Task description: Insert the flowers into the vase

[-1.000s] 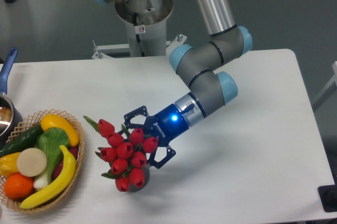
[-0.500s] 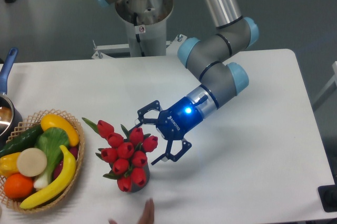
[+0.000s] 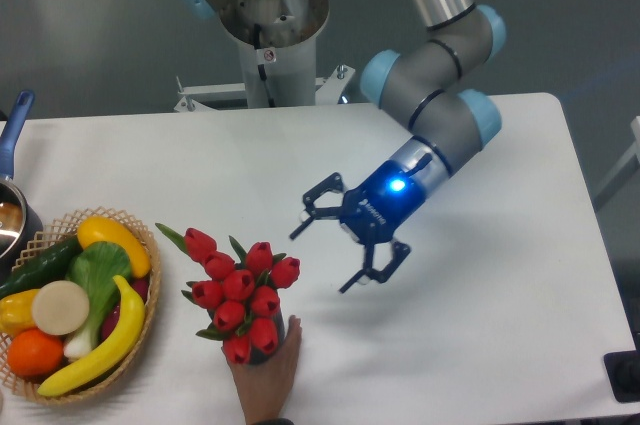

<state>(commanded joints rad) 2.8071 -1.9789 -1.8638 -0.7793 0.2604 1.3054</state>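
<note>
Flowers (image 3: 240, 290) upright in vase (image 3: 262, 353), a hand (image 3: 268, 385) at vase base, tool (image 3: 332, 247) w/ fingers apart, empty, just right of blooms

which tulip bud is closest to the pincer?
The rightmost bud of the flowers, at the bunch's upper right edge, facing the open pincer. The other buds sit further left or lower.

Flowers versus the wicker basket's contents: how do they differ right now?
The flowers are one bunch of red tulip buds standing upright in the vase, which a person's hand touches from below. The basket holds loose, mixed-colour produce lying flat: yellow, green and orange. The open gripper is near the flowers, far from the basket. Both sit on the white table.
</note>
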